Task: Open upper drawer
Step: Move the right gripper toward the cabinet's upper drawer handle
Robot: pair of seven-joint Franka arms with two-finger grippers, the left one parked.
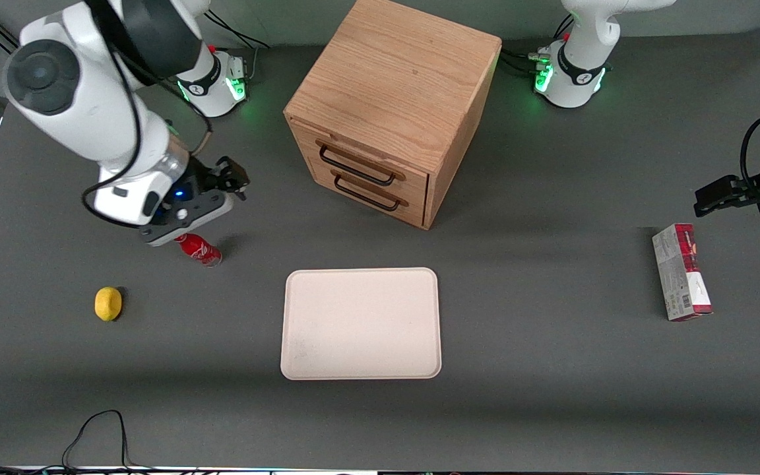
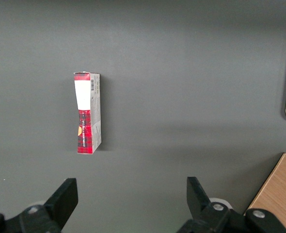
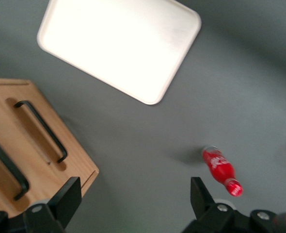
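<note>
The wooden cabinet point(image 1: 396, 86) stands at the back middle of the table, its two drawers facing the working arm's end. The upper drawer point(image 1: 372, 162) is shut; its thin black handle point(image 1: 356, 165) sits above the lower drawer's handle point(image 1: 366, 193). My gripper point(image 1: 233, 179) hovers in front of the cabinet, well apart from it, and is open with nothing between its fingers. In the right wrist view the gripper point(image 3: 133, 206) is over bare table, and the upper drawer's handle point(image 3: 8, 171) and the lower one point(image 3: 41, 130) both show.
A red cola bottle point(image 1: 199, 249) lies just below my gripper. A lemon point(image 1: 108, 303) lies nearer the front camera, and a cream tray point(image 1: 361, 323) lies in the middle. A red and white carton point(image 1: 681, 272) lies toward the parked arm's end.
</note>
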